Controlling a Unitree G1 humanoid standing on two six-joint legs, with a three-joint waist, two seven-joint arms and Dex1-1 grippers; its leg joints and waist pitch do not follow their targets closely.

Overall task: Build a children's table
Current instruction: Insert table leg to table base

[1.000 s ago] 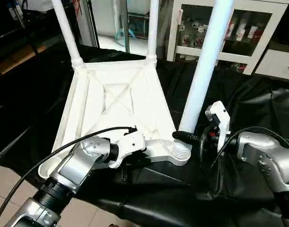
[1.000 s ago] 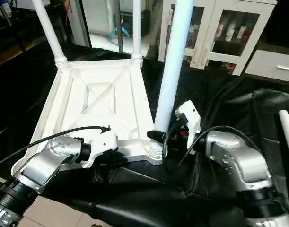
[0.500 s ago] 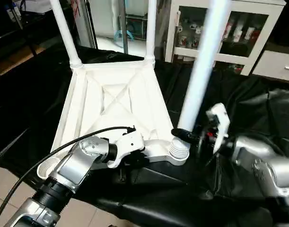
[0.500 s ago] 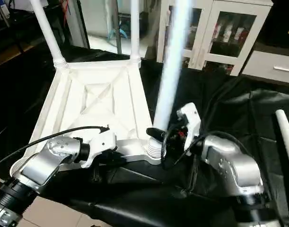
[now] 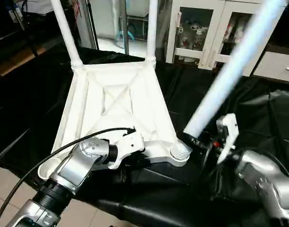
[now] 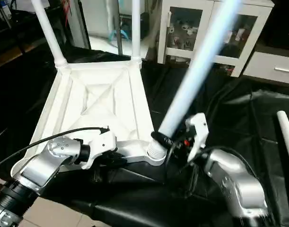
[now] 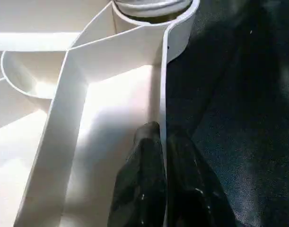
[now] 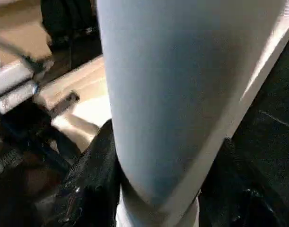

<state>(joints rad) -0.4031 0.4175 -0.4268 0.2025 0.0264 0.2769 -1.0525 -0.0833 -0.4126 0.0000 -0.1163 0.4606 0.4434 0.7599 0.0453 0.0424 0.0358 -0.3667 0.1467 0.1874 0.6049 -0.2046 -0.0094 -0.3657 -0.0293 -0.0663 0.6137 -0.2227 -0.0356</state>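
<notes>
White plastic table top [image 5: 118, 106] is laid underside-up on the black-draped work table [image 5: 258, 113]. Its near rim is clenched by the left gripper [image 7: 162, 142]. A tilted leg [image 5: 234, 71] is grasped by the right gripper [image 5: 197, 141] just beside the near corner socket [image 5: 180, 152]; two legs [image 5: 66, 30] are seated at the far corners.
</notes>
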